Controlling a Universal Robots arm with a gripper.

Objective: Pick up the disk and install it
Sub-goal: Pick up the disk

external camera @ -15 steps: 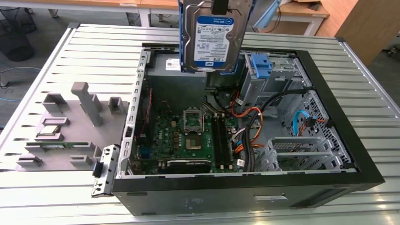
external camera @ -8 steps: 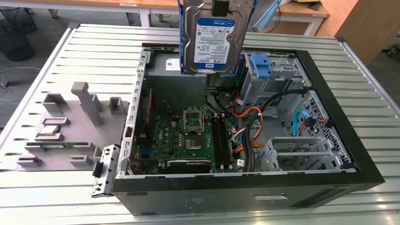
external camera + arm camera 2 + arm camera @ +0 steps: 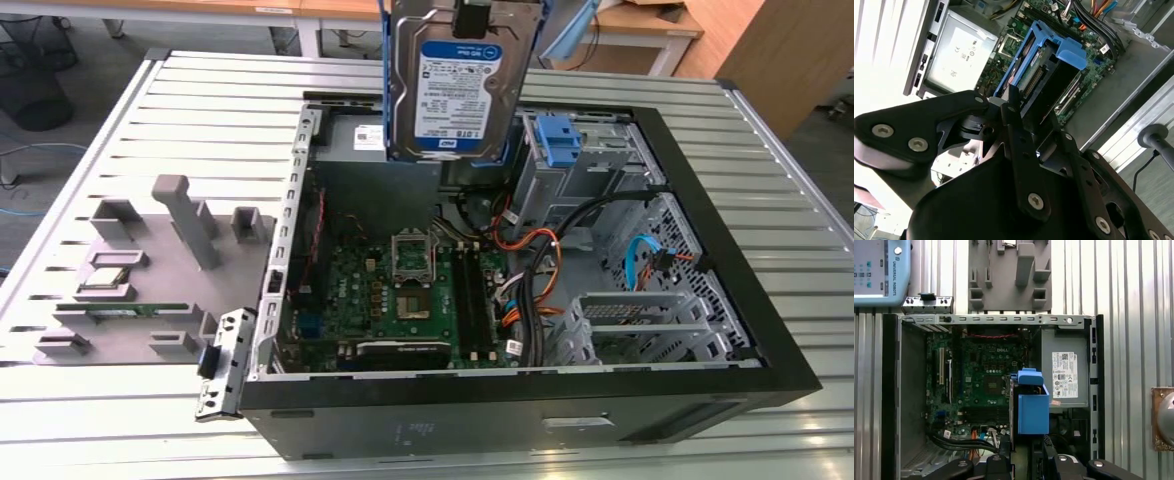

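Your gripper (image 3: 1031, 107) is clamped on the disk (image 3: 461, 95), holding it upright by its top edge. The disk hangs above the open computer case (image 3: 787, 375), over the motherboard (image 3: 400, 290).

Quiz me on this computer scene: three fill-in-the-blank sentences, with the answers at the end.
1. The gripper is shut on the ____.
2. The disk hangs ____ the open computer case, not yet installed.
3. The rails along the disk's sides are coloured ____.

Missing words: disk; above; blue
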